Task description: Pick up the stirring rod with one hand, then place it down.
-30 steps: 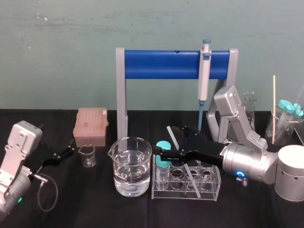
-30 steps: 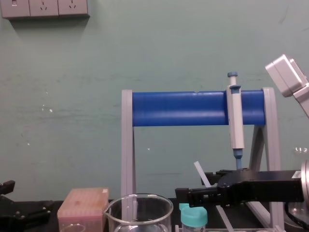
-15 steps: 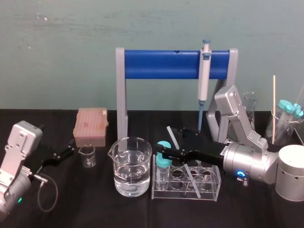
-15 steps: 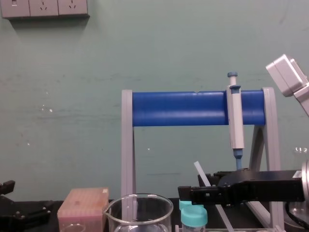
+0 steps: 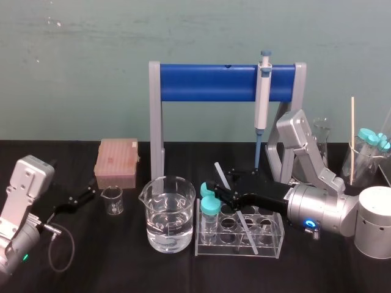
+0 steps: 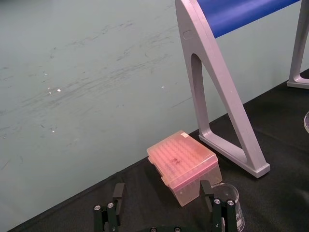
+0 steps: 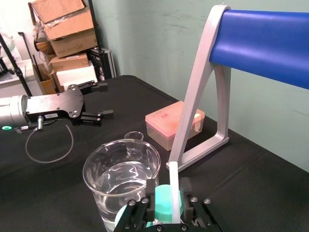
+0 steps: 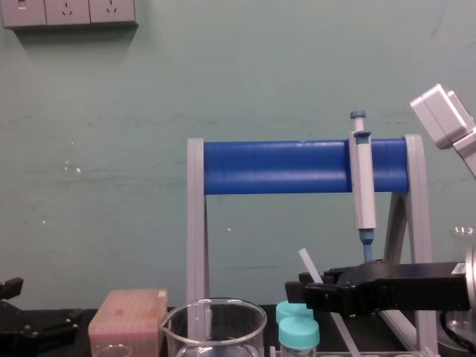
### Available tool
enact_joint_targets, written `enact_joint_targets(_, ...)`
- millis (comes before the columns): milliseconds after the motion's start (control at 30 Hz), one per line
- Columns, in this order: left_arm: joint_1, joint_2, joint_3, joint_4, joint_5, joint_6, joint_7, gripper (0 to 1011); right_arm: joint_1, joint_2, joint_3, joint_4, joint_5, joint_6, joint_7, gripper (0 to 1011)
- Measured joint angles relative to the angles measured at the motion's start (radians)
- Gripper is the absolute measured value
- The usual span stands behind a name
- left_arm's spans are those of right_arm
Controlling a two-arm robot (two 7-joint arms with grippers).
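The stirring rod (image 5: 221, 176) is a thin white rod. It leans with its lower end in the clear tube rack (image 5: 269, 244) and its top toward the back left. My right gripper (image 5: 214, 190) reaches in from the right above the rack, level with the rod's upper part. In the right wrist view the stirring rod (image 7: 174, 183) rises between the fingers of the right gripper (image 7: 166, 212), and a gap still shows on one side, over a teal cap (image 7: 164, 200). The rod (image 8: 306, 264) pokes up behind the right gripper (image 8: 297, 288) in the chest view. My left gripper (image 6: 164, 212) rests open at the far left.
A large beaker of water (image 5: 170, 213) stands just left of the rack, with teal-capped tubes (image 5: 211, 206) in the rack's left end. A small beaker (image 5: 112, 200) and pink tip box (image 5: 116, 162) sit farther left. A pipette (image 5: 263, 97) hangs on the blue-barred stand (image 5: 208, 82). Glassware (image 5: 366, 152) crowds the right.
The right gripper's jaws have drawn much closer together around the rod, and its tips have pulled back slightly to the right. The left arm has not moved.
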Motion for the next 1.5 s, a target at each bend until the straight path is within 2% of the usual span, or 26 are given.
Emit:
enact_joint_targets(267,0.0,0.0,0.0,0.0,0.0,0.0,0.0,1000,0.0,0.0,0.0,0.0,0.0,0.001,0.0,94)
enact_joint_targets(533,0.0,0.0,0.0,0.0,0.0,0.0,0.0,1000,-0.004,-0.002,0.004,0.004,-0.005,-0.012,-0.01,75)
enact_joint_targets(633,0.0,0.0,0.0,0.0,0.0,0.0,0.0,1000,-0.014,-0.007,0.015,0.006,-0.006,-0.044,-0.016,74)
enact_joint_targets(667,0.0,0.0,0.0,0.0,0.0,0.0,0.0,1000,-0.022,-0.01,0.024,0.006,-0.005,-0.07,-0.016,74)
enact_joint_targets(700,0.0,0.0,0.0,0.0,0.0,0.0,0.0,1000,-0.022,-0.01,0.024,0.006,-0.005,-0.07,-0.016,75)
enact_joint_targets(800,0.0,0.0,0.0,0.0,0.0,0.0,0.0,1000,-0.046,-0.015,0.047,-0.002,0.0,-0.142,-0.012,74)
enact_joint_targets(867,0.0,0.0,0.0,0.0,0.0,0.0,0.0,1000,-0.058,-0.015,0.057,-0.009,0.005,-0.168,-0.008,74)
enact_joint_targets(1133,0.0,0.0,0.0,0.0,0.0,0.0,0.0,1000,-0.132,-0.004,0.112,-0.073,0.024,-0.297,0.014,74)
enact_joint_targets(1367,0.0,0.0,0.0,0.0,0.0,0.0,0.0,1000,-0.159,0.0,0.166,-0.126,0.032,-0.364,0.009,74)
enact_joint_targets(1433,0.0,0.0,0.0,0.0,0.0,0.0,0.0,1000,-0.158,-0.004,0.199,-0.146,0.04,-0.392,0.002,74)
enact_joint_targets(1500,0.0,0.0,0.0,0.0,0.0,0.0,0.0,1000,-0.157,-0.006,0.207,-0.151,0.042,-0.398,0.0,74)
